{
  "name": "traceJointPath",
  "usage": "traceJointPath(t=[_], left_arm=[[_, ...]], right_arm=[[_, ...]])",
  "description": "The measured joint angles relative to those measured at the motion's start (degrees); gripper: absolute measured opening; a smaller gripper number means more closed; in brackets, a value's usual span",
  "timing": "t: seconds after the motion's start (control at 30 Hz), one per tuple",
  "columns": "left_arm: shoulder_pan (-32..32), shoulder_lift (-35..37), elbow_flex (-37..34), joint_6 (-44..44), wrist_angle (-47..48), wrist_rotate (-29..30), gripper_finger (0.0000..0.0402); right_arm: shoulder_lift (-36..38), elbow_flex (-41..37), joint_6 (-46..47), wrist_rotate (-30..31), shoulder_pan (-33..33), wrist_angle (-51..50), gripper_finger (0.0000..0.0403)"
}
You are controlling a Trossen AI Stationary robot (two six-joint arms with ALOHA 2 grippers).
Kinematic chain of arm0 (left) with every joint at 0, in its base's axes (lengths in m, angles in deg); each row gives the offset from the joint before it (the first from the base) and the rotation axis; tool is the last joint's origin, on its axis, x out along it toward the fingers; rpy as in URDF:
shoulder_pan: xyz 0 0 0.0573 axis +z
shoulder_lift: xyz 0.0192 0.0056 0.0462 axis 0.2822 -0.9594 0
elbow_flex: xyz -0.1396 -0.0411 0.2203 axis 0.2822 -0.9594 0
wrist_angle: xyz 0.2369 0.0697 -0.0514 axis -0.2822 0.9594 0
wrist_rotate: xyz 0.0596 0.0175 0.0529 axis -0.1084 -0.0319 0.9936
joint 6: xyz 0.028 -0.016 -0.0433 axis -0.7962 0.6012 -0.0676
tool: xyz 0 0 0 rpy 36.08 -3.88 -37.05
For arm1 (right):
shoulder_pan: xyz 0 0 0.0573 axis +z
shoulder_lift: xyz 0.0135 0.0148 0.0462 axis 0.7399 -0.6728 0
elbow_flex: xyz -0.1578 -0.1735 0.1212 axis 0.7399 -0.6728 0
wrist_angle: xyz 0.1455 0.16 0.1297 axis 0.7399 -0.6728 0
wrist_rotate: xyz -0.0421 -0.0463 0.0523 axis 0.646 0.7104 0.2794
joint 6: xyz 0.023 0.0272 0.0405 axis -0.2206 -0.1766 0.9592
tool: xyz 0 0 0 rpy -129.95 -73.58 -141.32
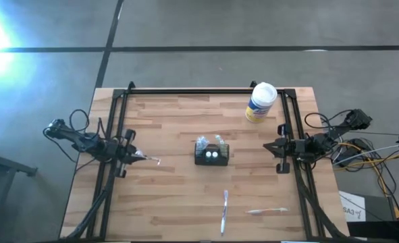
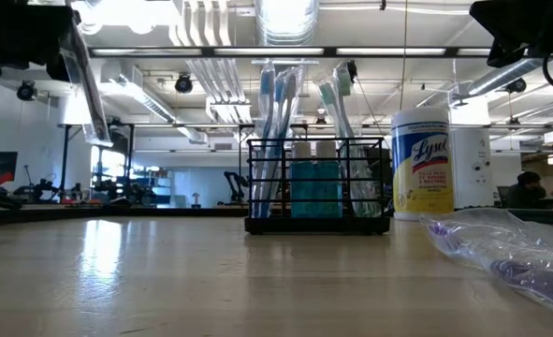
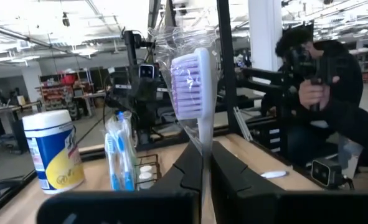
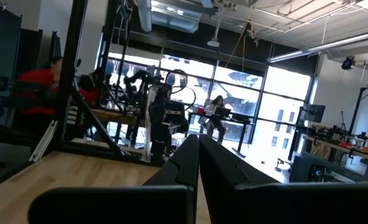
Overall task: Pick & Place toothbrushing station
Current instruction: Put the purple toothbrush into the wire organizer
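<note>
The toothbrushing station is a small black wire holder standing on its base at the table's middle, with several toothbrushes upright in it. My left gripper is left of it, above the table, shut on a toothbrush with purple bristles in clear wrap. My right gripper is to the holder's right, shut and empty. My left gripper pinches the wrapped toothbrush's handle between its two fingers. The brush lies along the fingers and sticks out past their tips toward the holder, handle end foremost. It is lifted clear of the table.
A white canister with a yellow label stands at the far right, behind the holder. Two wrapped toothbrushes lie near the front edge. A black frame runs along the table's sides. A person stands beyond the table.
</note>
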Motion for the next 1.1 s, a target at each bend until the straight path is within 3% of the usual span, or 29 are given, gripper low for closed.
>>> traceJointPath(t=[1.1], left_arm=[[0.11, 0.91, -2.20, 2.19, -0.59, 0.17, 0.0014]], right_arm=[[0.00, 0.00, 0.65, 0.00, 0.01, -0.02, 0.0008]])
